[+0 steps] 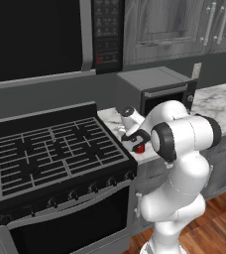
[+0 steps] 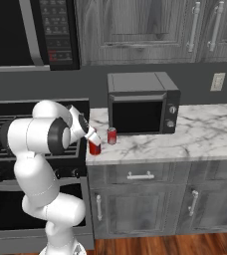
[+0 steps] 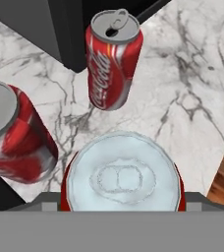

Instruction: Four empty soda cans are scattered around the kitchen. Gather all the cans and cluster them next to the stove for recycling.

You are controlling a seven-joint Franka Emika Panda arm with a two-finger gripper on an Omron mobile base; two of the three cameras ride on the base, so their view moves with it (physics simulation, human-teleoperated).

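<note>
Cans stand on the marble worktop (image 2: 205,134) just to the right of the stove (image 1: 55,154): three can be counted in the hand view, all upright, red with silver tops. The nearest soda can (image 3: 121,179) sits right under the hand, its pale round top facing the camera and only a thin red rim of its side showing; a second can (image 3: 111,61) stands a little beyond it, white script lettering on its red wall and a pull tab and open mouth on its lid; a third can (image 3: 15,135) stands off to one side, partly cut by the frame edge. In the right base view two of them show near the worktop's stove-side corner, one (image 2: 112,135) in front of the dark countertop oven (image 2: 143,102) and one (image 2: 94,147) at the hand (image 2: 92,139). The oven's door is closed and its dark window gives no look inside. The hand is low over the nearest can; its fingers show on either side of that can in the hand view, and whether they stand apart or clamp the can I cannot tell. Grey cabinets (image 2: 150,30) hang closed above, and a black microwave (image 1: 45,34) sits over the range.
</note>
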